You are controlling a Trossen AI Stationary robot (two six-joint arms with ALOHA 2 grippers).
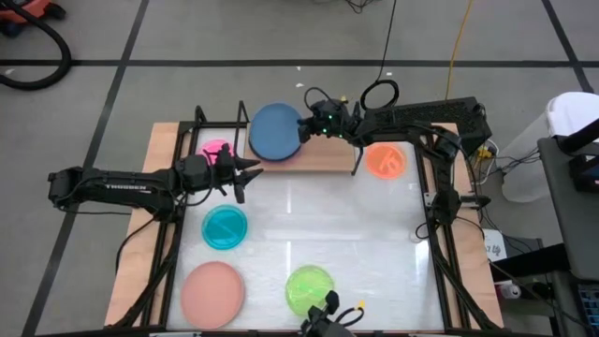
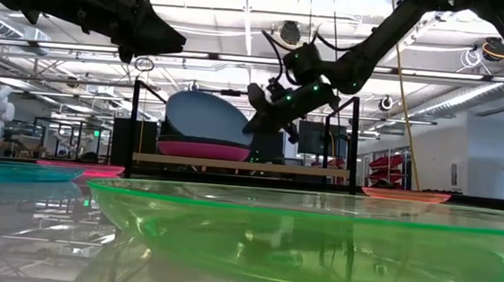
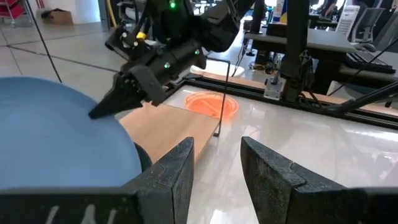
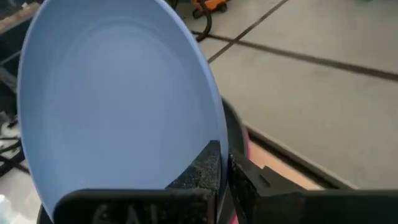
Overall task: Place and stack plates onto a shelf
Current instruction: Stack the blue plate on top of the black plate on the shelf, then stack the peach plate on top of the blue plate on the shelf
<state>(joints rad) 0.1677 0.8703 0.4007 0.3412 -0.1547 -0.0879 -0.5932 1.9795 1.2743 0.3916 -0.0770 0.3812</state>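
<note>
The blue plate [image 1: 274, 131] sits tilted over the shelf's [image 1: 323, 156] left part, its lower edge on a black plate [image 4: 233, 124] and a magenta plate [image 2: 202, 149]. My right gripper [image 1: 307, 126] is shut on the blue plate's rim. My left gripper [image 1: 248, 174] hovers open and empty in front of the shelf, raised above the table [image 2: 165, 40]. Partly hidden under the left arm is the hot pink plate [image 1: 215, 149]. On the table lie the orange [image 1: 385, 160], teal [image 1: 226, 227], salmon [image 1: 212, 292] and lime green [image 1: 310, 288] plates. My right gripper pinches the blue plate's rim [image 4: 219, 134] on its right side between the two fingers, one finger [image 4: 202, 168] on the upper face and one beneath. It comes from the table's right, slanting down. The plate sits tilted, held side raised, lower edge [image 2: 203, 138] on the stacked plates.
Black wire uprights [image 2: 133, 123] stand at the shelf's ends, one [image 3: 222, 93] close to the orange plate. A black frame [image 1: 440, 215] borders the white tabletop. Bare tabletop lies between the teal plate and the right frame.
</note>
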